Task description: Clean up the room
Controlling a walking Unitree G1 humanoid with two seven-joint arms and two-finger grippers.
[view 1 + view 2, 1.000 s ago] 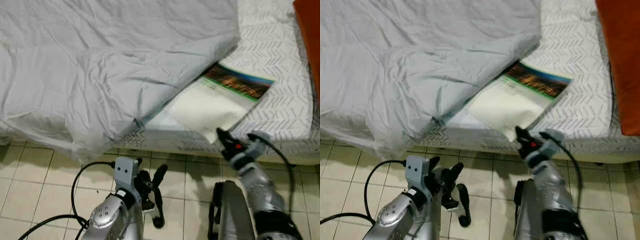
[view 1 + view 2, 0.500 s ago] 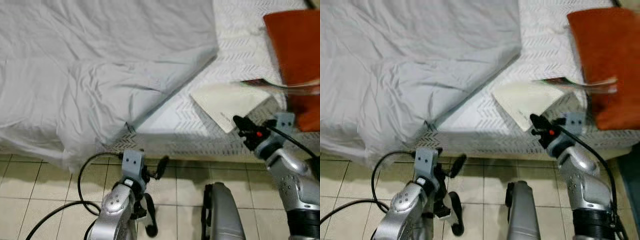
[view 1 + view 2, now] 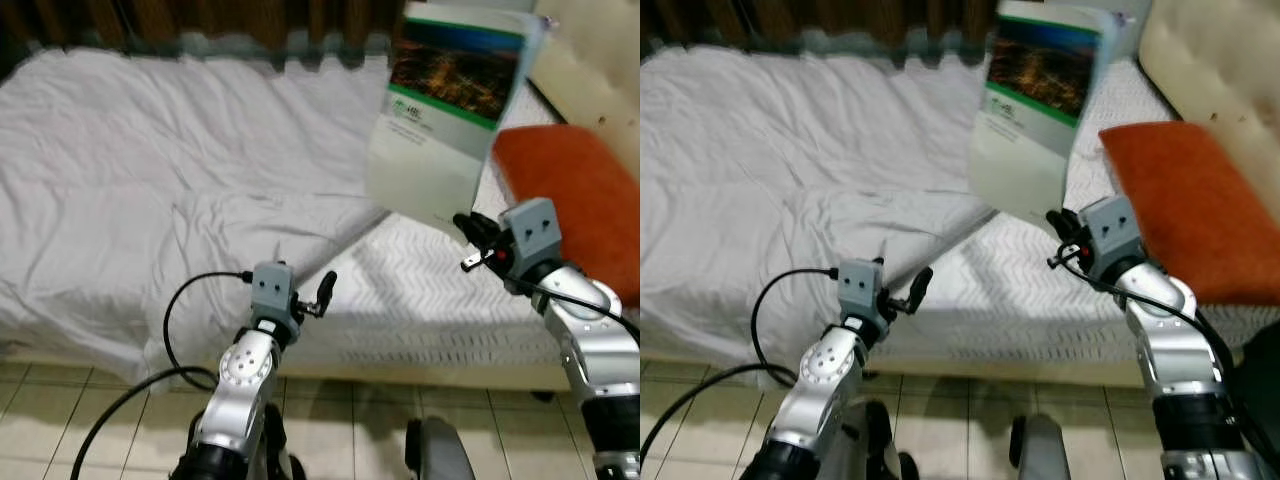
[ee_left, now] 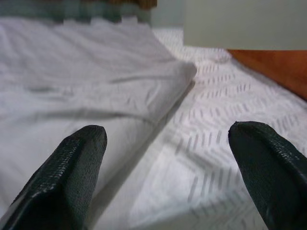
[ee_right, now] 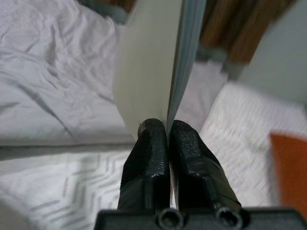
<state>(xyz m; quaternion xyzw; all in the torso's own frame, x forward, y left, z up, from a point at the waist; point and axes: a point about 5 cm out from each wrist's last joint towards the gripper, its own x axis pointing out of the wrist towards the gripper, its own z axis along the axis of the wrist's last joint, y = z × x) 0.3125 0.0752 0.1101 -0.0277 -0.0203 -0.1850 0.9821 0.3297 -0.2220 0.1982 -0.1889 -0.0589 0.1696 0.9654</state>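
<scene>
**Booklet held upright above the bed**

While the left gripper [image 3: 322,293] hangs near the bed's front edge with its two black fingers spread wide and nothing between them, the right gripper [image 3: 468,228] is pinched tight on the bottom corner of a booklet [image 3: 447,112]. The booklet stands nearly upright in the air over the mattress, off the bedding altogether, cover facing the head camera: dark photo band on top, green stripe, pale lower half. From the right wrist view it is seen edge-on, the fingers [image 5: 148,153] pressed together on the thin pages [image 5: 158,62].

A rumpled grey blanket [image 3: 150,210] covers the left side of the bed. A white chevron-patterned sheet [image 3: 430,290] is exposed on the right. An orange pillow [image 3: 570,200] lies at the right end. Tiled floor [image 3: 90,410] below.
</scene>
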